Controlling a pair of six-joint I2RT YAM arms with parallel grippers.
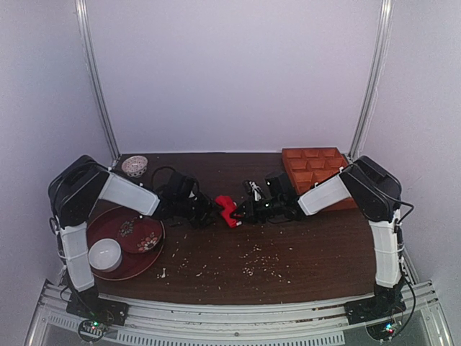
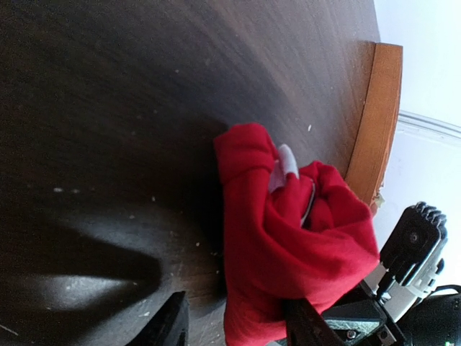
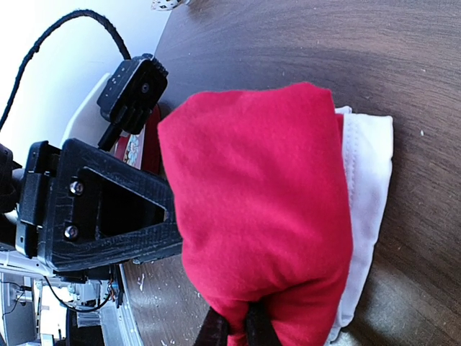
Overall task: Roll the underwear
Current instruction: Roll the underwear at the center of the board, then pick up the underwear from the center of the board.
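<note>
The underwear [image 1: 229, 209] is a bunched red bundle on the dark table between my two grippers. In the left wrist view the underwear [image 2: 288, 238] shows red folds with a bit of white trim. It lies between my left gripper's [image 2: 238, 328] open fingers, pressed against the right finger [image 2: 310, 324], while the left finger [image 2: 169, 324] stands apart from it. In the right wrist view the underwear [image 3: 259, 209] has its white waistband on the right side. My right gripper [image 3: 236, 333] is shut on a pinch of red fabric at the bundle's near edge.
An orange compartment tray [image 1: 317, 169] sits at the back right, behind the right arm. A reddish round tray [image 1: 101, 223] at the left holds a white bowl [image 1: 105, 254] and a patterned dish. A small bowl [image 1: 135, 166] stands at the back left. Crumbs [image 1: 252, 263] dot the table's front.
</note>
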